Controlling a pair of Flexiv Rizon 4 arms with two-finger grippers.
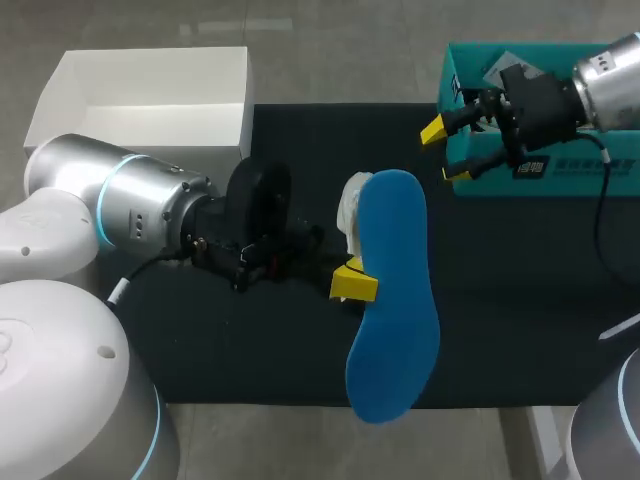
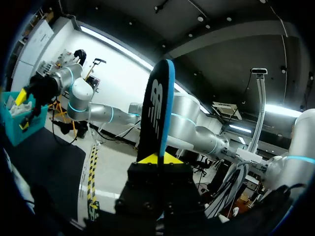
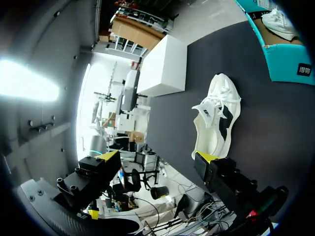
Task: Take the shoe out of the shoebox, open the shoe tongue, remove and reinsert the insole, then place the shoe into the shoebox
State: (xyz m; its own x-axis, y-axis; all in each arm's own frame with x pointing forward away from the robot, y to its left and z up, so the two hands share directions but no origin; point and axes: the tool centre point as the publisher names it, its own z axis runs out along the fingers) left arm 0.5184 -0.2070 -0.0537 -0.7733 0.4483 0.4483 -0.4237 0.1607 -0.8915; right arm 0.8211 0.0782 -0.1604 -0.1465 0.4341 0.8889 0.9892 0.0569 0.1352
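— Blue insole, location?
— Pinched edge-on between left gripper fingers, above black mat. White shoe lies on mat behind it, outside teal shoebox.
— Right gripper?
— Fingers spread wide, holding nothing, beside shoebox's wall.

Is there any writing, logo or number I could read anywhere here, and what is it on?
Teal shoebox, front wall: a black label with white characters, reading 得物.
Insole, dark underside: a white logo mark, no readable words.
There is no other legible text, and no numbers or signs on the table things.
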